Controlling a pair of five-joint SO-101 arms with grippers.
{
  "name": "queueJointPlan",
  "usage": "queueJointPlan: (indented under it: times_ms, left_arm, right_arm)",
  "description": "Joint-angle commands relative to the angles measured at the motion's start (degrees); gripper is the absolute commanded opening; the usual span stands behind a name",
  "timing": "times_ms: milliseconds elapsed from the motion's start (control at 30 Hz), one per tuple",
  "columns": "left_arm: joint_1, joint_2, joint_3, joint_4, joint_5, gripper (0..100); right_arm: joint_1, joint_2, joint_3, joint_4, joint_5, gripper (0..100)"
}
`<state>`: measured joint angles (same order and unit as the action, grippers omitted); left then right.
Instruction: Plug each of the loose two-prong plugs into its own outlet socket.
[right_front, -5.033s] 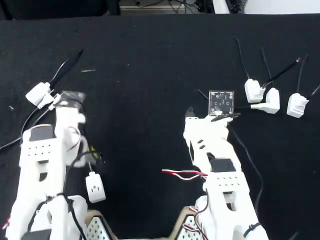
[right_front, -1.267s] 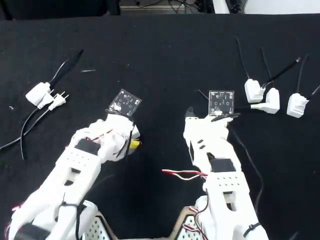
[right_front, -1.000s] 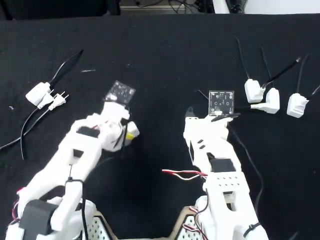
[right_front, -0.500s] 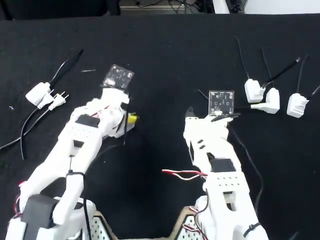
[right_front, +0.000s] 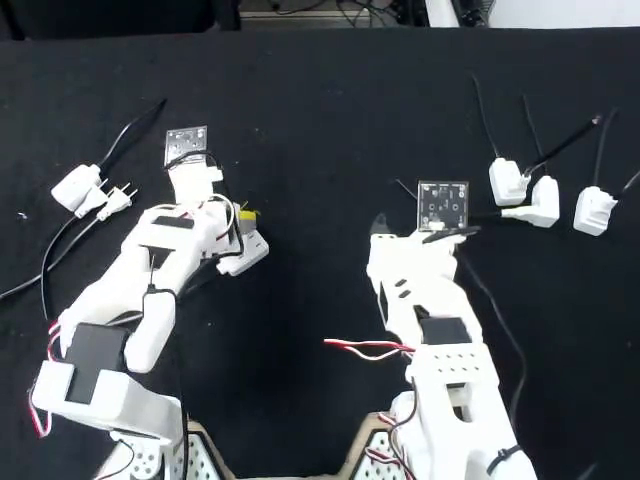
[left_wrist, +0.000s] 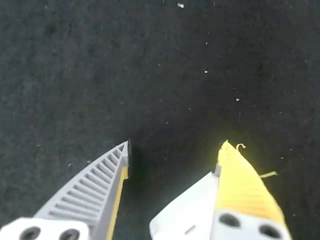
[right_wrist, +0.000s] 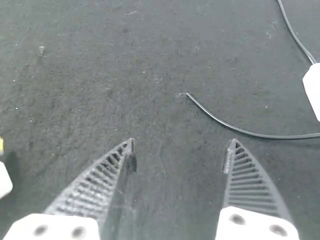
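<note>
A white two-prong plug on a black cord lies at the far left, touching a white socket block. Three more white plug or socket bodies with black cords lie at the far right. My left gripper is part open around a white socket block to the right of the left pair, one finger taped yellow. My right gripper stands open at mid-table, empty. A thin black wire lies just ahead of it, and a white body sits at the view's edge.
The black mat covers the whole table. Black cords trail from the left pair toward the table's left edge. The white socket block at the left gripper shows at the rim of the right wrist view.
The left arm has swung away from the table's front and toward the middle, its wrist now farther from the plug and socket at far left. The right arm has not moved.
</note>
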<state>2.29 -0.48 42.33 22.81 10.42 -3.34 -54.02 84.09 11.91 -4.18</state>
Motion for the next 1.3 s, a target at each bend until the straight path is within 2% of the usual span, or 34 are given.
queueJointPlan:
  times_ms: [0, 133, 267, 433, 567, 700, 833, 967, 1133, 1267]
  left_arm:
    - [2.15, -1.32, -2.42, 7.03, -5.27, 28]
    - [4.53, -3.43, -2.24, 16.88, -12.57, 28]
    - [7.52, -7.21, -2.15, 24.97, -16.97, 28]
    - [8.92, -13.98, -2.33, 32.18, -17.67, 28]
    - [6.81, -21.80, -2.68, 34.02, -17.76, 28]
    - [-0.57, -28.40, -2.15, 33.76, -19.87, 28]
    - [-13.58, -31.74, -2.68, 33.49, -24.97, 28]
    - [-24.13, -29.10, -3.03, 32.00, -29.80, 28]
    - [-31.25, -20.13, -12.00, 35.34, -32.62, 28]
    - [-32.84, -11.34, -24.22, 40.62, -34.46, 28]
  right_arm:
    - [-0.88, -1.71, -1.98, -1.58, 0.09, 26.5]
    - [-0.88, -1.71, -1.98, -1.58, 0.09, 26.5]
    - [-0.97, -1.71, -2.07, -1.58, 0.09, 26.5]
    - [-0.97, -1.71, -1.98, -1.58, 0.09, 26.5]
    - [-0.97, -1.71, -1.98, -1.58, 0.09, 26.5]
    - [-0.97, -1.71, -1.98, -1.58, 0.09, 26.5]
    - [-0.97, -1.71, -1.98, -1.58, 0.09, 26.5]
    - [-0.97, -1.71, -1.98, -1.58, 0.09, 26.5]
    - [-0.97, -1.71, -1.80, -1.58, 0.09, 26.5]
    - [-0.97, -1.71, -1.71, -1.58, 0.09, 26.5]
